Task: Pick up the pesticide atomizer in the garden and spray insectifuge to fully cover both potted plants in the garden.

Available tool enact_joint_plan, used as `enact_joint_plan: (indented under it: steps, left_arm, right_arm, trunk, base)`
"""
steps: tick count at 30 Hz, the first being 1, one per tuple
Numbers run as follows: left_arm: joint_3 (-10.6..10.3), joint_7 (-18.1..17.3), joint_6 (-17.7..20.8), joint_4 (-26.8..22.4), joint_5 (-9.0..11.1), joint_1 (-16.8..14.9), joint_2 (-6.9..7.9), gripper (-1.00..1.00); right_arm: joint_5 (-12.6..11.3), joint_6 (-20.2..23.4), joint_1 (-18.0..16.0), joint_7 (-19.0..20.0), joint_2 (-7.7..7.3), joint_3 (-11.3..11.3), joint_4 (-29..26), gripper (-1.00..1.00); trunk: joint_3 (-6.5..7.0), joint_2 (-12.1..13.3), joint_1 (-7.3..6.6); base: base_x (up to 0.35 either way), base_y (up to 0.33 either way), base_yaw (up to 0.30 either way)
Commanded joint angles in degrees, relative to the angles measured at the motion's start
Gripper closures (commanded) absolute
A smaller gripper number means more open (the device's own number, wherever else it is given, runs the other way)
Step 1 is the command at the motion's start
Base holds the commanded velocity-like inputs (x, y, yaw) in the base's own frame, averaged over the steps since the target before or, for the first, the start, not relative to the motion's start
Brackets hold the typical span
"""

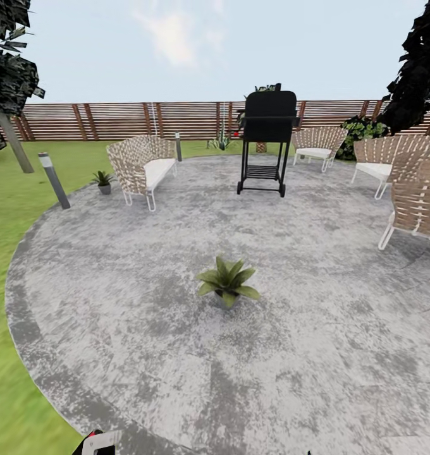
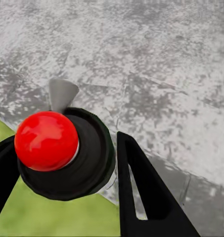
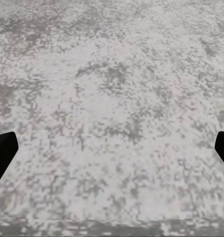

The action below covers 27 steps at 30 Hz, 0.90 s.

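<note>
In the head view, a grey bollard post (image 1: 53,180) stands at the left edge of the round stone patio (image 1: 145,354), where the lawn (image 1: 6,215) meets it. Just right of it, one potted plant (image 1: 104,181) sits beside a wicker sofa (image 1: 143,165) with a white cushion. The second potted plant (image 1: 227,282) stands alone near the middle of the patio. Behind it is a black grill (image 1: 266,141) on a wheeled stand, then wicker chairs (image 1: 392,164) along the right side, all before a wooden slat fence (image 1: 120,120).

The left gripper (image 2: 67,163) is closed around the pesticide atomizer (image 2: 67,148), seen from above: a dark round body with a red top and a grey nozzle, a finger on either side. The right gripper (image 3: 112,150) is spread wide over bare stone, holding nothing.
</note>
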Motion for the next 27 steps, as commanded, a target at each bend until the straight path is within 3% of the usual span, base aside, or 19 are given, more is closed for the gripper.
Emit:
enact_joint_plan:
  steps: [1, 27]
  left_arm:
    - [0.1, 0.3, -0.2, 0.0, -0.4, 0.0, -0.01, 1.00]
    - [0.1, -0.3, -0.3, -0.1, -0.5, 0.1, -0.37, 1.00]
  right_arm:
    - [-0.5, -0.2, 0.0, 0.1, -0.01, 0.2, 0.0, -1.00]
    - [-0.5, -0.2, 0.0, 0.1, 0.07, 0.1, 0.2, -1.00]
  trunk:
    - [-0.05, 0.0, 0.02]
    - [-0.05, 0.0, 0.02]
  base:
    - [0.304, -0.196, 0.000]
    - [0.263, -0.198, 0.000]
